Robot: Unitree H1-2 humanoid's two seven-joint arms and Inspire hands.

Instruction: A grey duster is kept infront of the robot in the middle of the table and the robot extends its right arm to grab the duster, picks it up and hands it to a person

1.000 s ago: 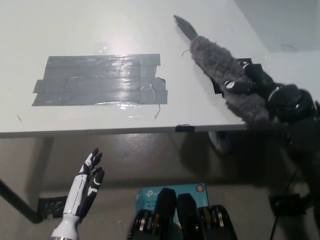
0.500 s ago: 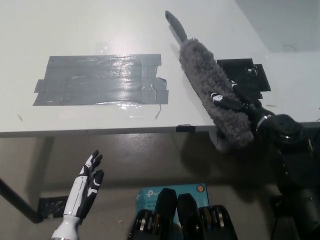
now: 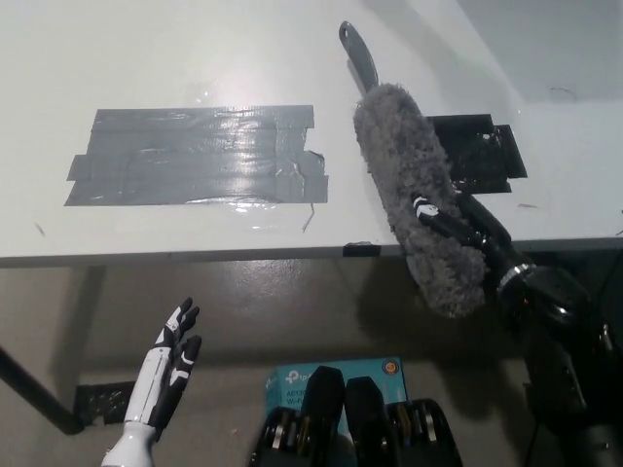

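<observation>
Head view, looking steeply down: our black right hand [image 3: 458,226] is clamped on the fluffy grey duster [image 3: 414,199], fingers [image 3: 428,210] wrapped across its lower half, the head slanting over the near right edge of the white worktop [image 3: 195,58] with its bottom end hanging past the rim and its dark handle [image 3: 358,56] pointing away up the surface. Against the pictures of a second and half a second ago, we have swung the duster from a flatter, rightward lean into a steeper, more upright line, and our wrist has drawn in toward the worktop's edge; whether the duster is clear of the surface we cannot tell. We judge the grab done and the carry begun, with the handover still to come, as no person shows in view. Our white left hand [image 3: 167,365] rests low at the left, below the worktop, fingers apart, as before. A patch of grey tape [image 3: 195,156] and a black patch [image 3: 482,151] lie unmoved on the surface.
</observation>
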